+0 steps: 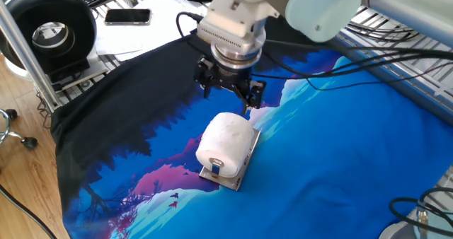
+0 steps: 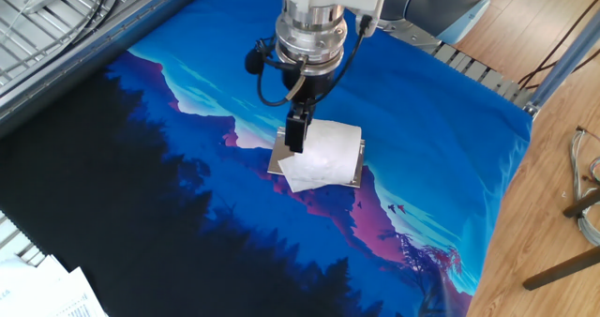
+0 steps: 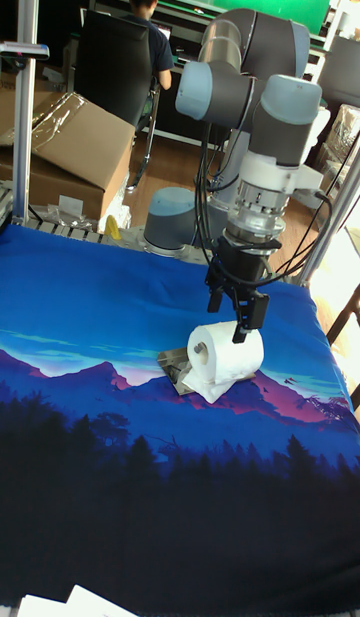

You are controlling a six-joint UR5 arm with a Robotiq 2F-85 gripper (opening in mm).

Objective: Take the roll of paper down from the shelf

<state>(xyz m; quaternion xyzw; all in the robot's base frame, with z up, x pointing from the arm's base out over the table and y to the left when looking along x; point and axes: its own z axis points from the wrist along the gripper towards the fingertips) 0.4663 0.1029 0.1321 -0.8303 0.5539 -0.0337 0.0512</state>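
Observation:
The white roll of paper [image 1: 225, 143] lies on its side on the shelf [image 1: 233, 179], a small silvery metal plate with a blue piece at its near end, on the blue-printed cloth. My gripper [image 1: 229, 92] hangs open just above the roll's far end, nothing between its fingers. From the other side the roll [image 2: 330, 153] covers most of the plate [image 2: 279, 159], and one finger of the gripper [image 2: 298, 129] stands right at the roll's edge. The tall view shows the gripper [image 3: 231, 311] just over the roll [image 3: 226, 355], whose hollow core faces left.
A big black spool [image 1: 49, 28] and a phone [image 1: 127, 15] sit beyond the cloth at the back left. Metal frame posts [image 1: 21, 41] and cables border the table. A cardboard box [image 3: 70, 137] and a seated person [image 3: 145, 27] are behind the arm.

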